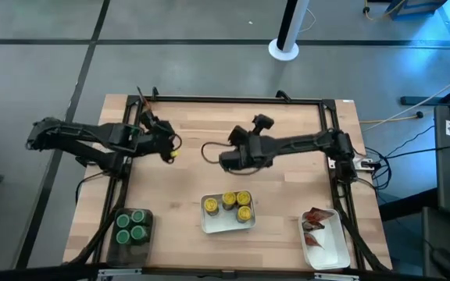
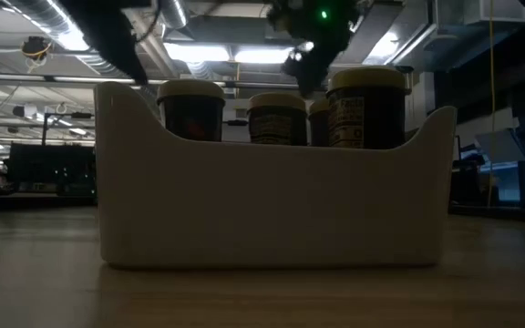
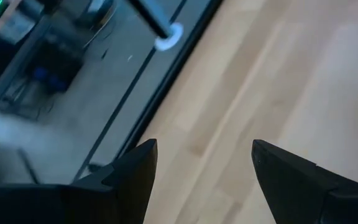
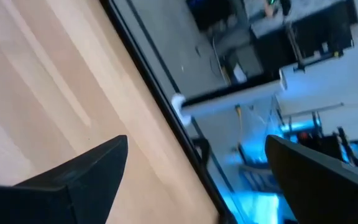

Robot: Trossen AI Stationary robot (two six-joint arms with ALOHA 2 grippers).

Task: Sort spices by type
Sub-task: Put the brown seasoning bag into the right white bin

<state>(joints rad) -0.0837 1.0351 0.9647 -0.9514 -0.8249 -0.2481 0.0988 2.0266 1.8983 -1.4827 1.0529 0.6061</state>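
Wooden table [image 1: 186, 187]: 4 yellow-capped jars [image 1: 236, 204] overhead, 4 in low view.

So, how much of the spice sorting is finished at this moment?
It looks finished, or nearly. Done: the yellow-capped jars stand in the middle white tray, the green-capped jars in the dark bin, the red-orange packets in the right white tray. In hand: nothing; the left gripper and right gripper have open, empty jaws over bare table. Left: no loose spice is visible.
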